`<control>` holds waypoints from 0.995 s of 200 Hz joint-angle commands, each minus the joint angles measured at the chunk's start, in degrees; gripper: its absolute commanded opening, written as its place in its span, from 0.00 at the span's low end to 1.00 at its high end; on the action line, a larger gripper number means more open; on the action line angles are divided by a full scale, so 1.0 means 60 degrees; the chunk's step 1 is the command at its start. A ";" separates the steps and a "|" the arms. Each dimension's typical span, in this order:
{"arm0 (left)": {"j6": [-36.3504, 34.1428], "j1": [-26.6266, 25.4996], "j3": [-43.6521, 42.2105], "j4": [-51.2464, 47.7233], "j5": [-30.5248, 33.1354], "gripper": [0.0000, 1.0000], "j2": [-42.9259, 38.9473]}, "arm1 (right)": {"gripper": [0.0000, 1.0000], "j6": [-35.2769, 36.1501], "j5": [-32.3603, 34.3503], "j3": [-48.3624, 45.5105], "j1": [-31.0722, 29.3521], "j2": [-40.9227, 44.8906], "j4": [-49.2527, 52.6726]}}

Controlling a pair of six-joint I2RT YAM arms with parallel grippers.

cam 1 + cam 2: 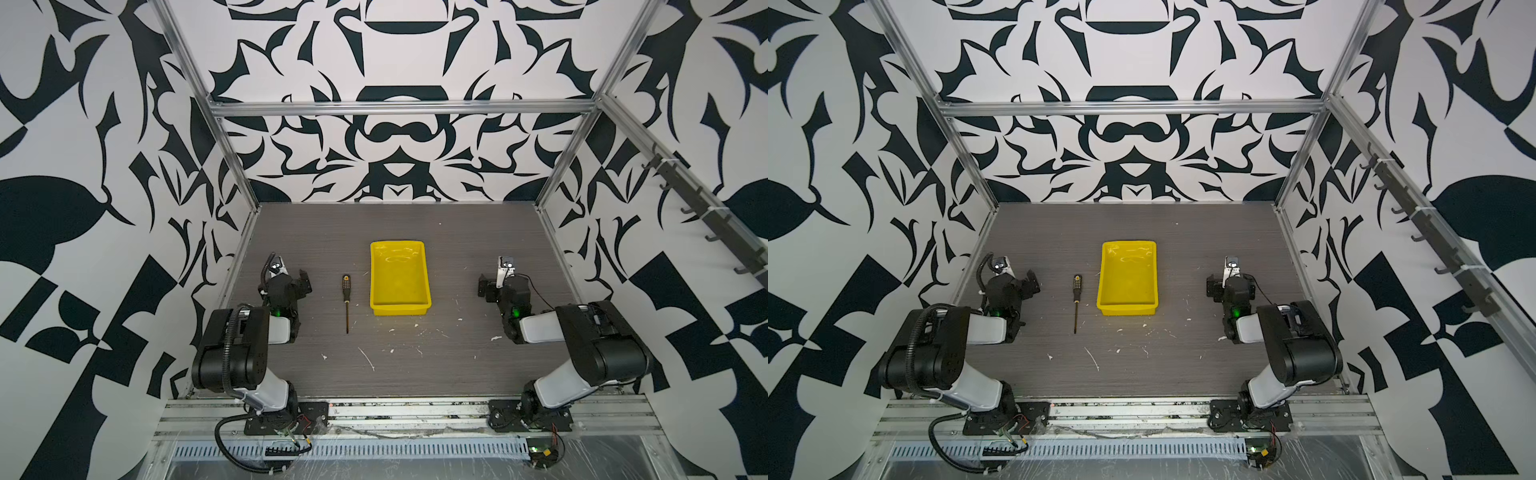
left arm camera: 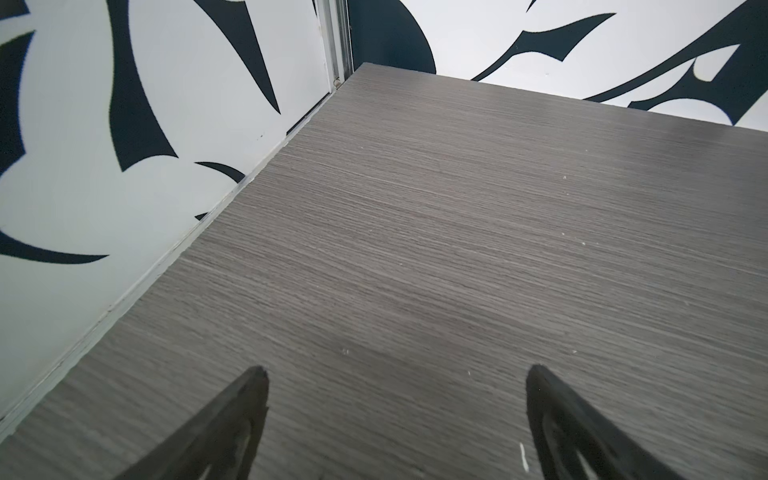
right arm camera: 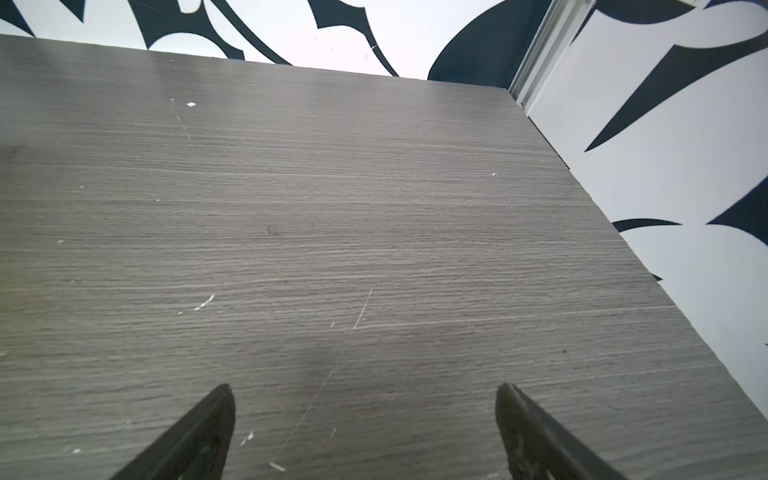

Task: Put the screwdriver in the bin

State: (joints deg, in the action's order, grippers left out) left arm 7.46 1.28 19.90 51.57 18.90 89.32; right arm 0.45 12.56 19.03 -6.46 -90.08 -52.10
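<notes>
In both top views the screwdriver (image 1: 345, 300) (image 1: 1076, 300) lies flat on the grey tabletop, black dotted handle toward the back wall and thin shaft toward the front. Just right of it stands the yellow bin (image 1: 401, 310) (image 1: 1127, 310), with nothing inside. My left gripper (image 1: 289, 274) (image 1: 1016, 274) (image 2: 397, 374) rests left of the screwdriver, apart from it, open over bare tabletop. At the far right my right gripper (image 1: 496, 276) (image 1: 1224, 276) (image 3: 365, 388) stands open too, holding nothing. Neither wrist view shows the screwdriver or the bin.
Patterned black-and-white walls and aluminium posts (image 1: 245, 183) close in the tabletop (image 1: 415, 365) on three sides. White flecks and scratches (image 1: 368, 359) mark the wood near the front. The arm bases (image 1: 286, 415) sit on a rail along the front edge.
</notes>
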 commanded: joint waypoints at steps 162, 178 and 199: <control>0.0070 0.0013 0.0155 0.0239 0.0088 0.99 -0.0078 | 1.00 0.0204 -0.0540 0.0146 0.0013 0.0159 -0.0205; 0.0069 0.0021 0.0162 0.0252 0.0088 0.99 -0.0086 | 1.00 0.0204 -0.0526 0.0150 0.0018 0.0158 -0.0209; 0.0053 0.0021 0.0134 0.0289 0.0083 0.99 -0.0095 | 1.00 0.0139 -0.0512 -0.0073 0.0000 0.0258 -0.0560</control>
State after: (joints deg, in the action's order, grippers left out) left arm 7.49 1.28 19.90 51.59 18.90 89.32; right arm 1.30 9.87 19.03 -6.46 -90.08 -52.12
